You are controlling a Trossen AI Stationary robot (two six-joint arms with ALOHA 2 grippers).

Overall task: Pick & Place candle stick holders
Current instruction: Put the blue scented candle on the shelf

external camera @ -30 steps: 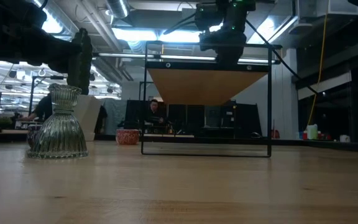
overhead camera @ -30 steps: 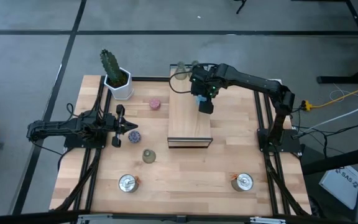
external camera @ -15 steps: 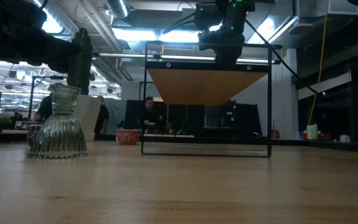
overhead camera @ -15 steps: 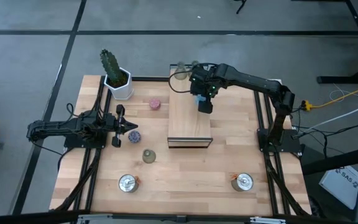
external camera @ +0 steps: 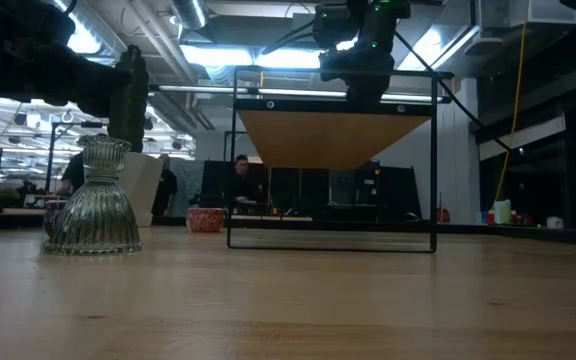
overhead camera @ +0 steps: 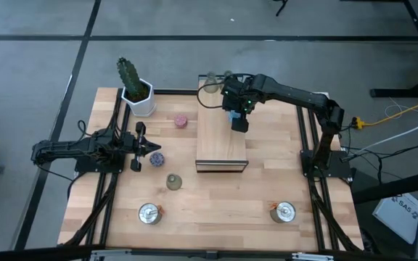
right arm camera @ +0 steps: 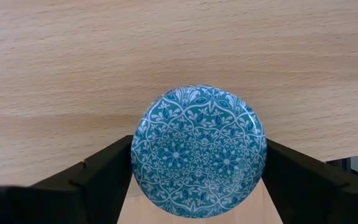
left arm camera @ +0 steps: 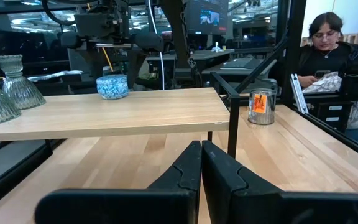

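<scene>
Table (overhead camera: 216, 210): light wood top, black frame rails along both sides.

Wooden board (overhead camera: 221, 134): long raised shelf on a black frame, running from the far edge toward the table's middle.

Right arm: reaches from the right side over the board's far half. Right hand (overhead camera: 239, 119) is clamped on the blue candle stick holder (right arm camera: 199, 151), one finger (right arm camera: 107, 177) touching each side; the holder sits at the board's surface.

Left arm: lies along the left edge. Left hand (overhead camera: 145, 147) points toward the middle, fingers (left arm camera: 185, 174) pressed together, gripping nothing.

Cactus (overhead camera: 130, 75): in a white pot (overhead camera: 141, 104), far-left corner.

Two clear-green bell-shaped holders (overhead camera: 218, 81): side by side on the board's far end.

Two silver holders: one (overhead camera: 149, 213) near the front edge on the left, one (overhead camera: 284, 212) near the front edge on the right.

Olive bell-shaped holder (overhead camera: 173, 181): on the table, left of the board's near end.

Purple holder (overhead camera: 155, 157): just beside the left hand's tips.

Pink holder (overhead camera: 181, 121): on the table between pot and board.
</scene>
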